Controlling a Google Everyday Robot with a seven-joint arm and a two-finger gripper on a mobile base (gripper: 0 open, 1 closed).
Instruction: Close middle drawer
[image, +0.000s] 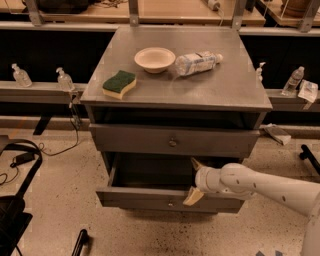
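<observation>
The middle drawer (145, 199) is pulled out of the grey cabinet, and its flat front carries a small round knob (170, 203). Its inside looks empty. My gripper (195, 180), on a white arm coming in from the right, is at the right part of the drawer front. It is open. One tan fingertip (192, 196) rests against the front panel's top edge, and the other reaches back over the drawer's inside. The drawer above it (172, 142), with a darker knob, is shut.
On the cabinet top (225, 85) are a green and yellow sponge (119, 83), a cream bowl (154, 59) and a plastic bottle lying on its side (197, 62). Small bottles stand on the side ledges (40, 90). Black gear and cables lie on the floor at left (15, 200).
</observation>
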